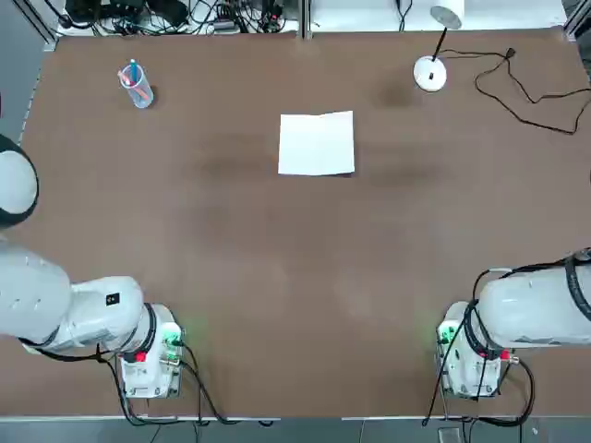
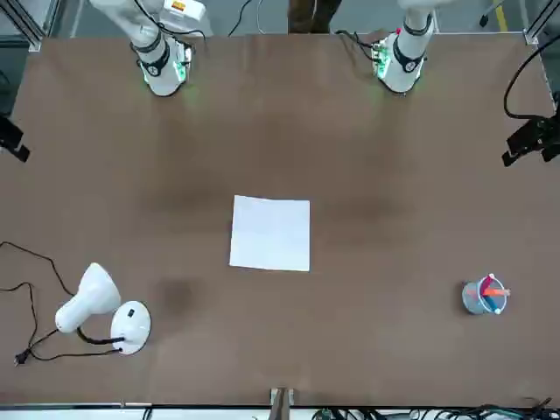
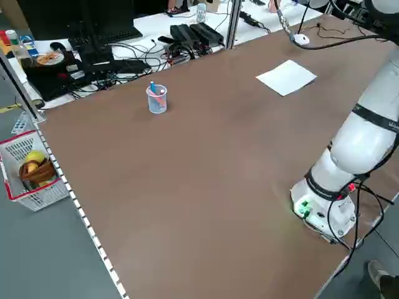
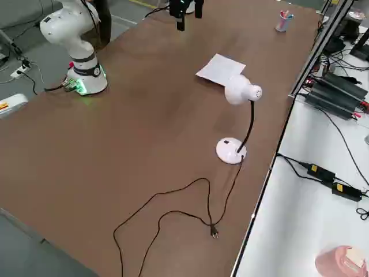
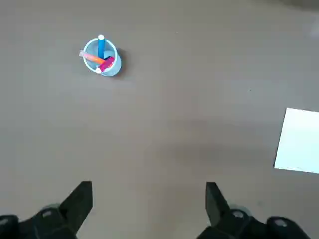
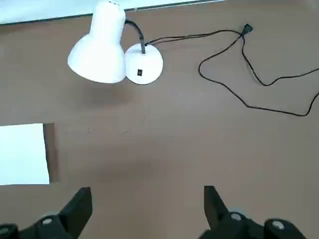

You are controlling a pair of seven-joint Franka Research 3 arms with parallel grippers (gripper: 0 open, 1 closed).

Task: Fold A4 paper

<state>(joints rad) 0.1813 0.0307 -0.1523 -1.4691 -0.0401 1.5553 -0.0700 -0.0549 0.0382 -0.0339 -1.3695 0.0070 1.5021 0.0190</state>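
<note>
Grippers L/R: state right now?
Left gripper: open, holding nothing, over the table's left side.
Right gripper: open, holding nothing, over the table's right side.

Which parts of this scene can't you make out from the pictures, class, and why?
- Underside of the paper sheet: face down on the table in every view.
- Its right part in the left wrist view: cut off by the edge.
- Lettering on the markers in the cup: too small in every view.

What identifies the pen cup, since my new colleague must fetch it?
On the brown table, look beyond the left arm, near the far edge. The small see-through cup there holds colored pens; the white paper lies flat, and the lamp is white.
</note>
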